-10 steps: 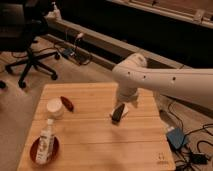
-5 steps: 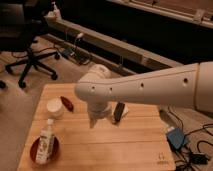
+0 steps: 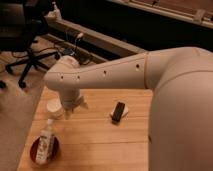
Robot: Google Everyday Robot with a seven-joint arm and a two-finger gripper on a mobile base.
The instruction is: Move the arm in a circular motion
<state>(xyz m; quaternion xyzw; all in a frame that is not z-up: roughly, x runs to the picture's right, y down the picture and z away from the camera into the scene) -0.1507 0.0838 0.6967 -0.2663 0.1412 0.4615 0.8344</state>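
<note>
Since 0.5 s ago, the arm [image 3: 115,75] has been swung toward 9 o'clock, and the hand [image 3: 74,104] has been carried away from the black object [image 3: 118,111] toward the white cup [image 3: 54,107].

The arm is seen entering from 3 o'clock, very large in the foreground. It reaches across the worktop [image 3: 100,145] to a bend near the far left edge. From that bend the hand is pointed downward over the left part of the worktop. The hand is part open; nothing is seen held in it.

The white cup is just beside the hand at 9 o'clock. The black object lies at 3 o'clock of the hand, apart from it. A bottle [image 3: 46,142] is laid on a red dish [image 3: 36,152] at 7 o'clock of the hand. An office chair [image 3: 25,45] is noted on the floor at 11 o'clock.
</note>
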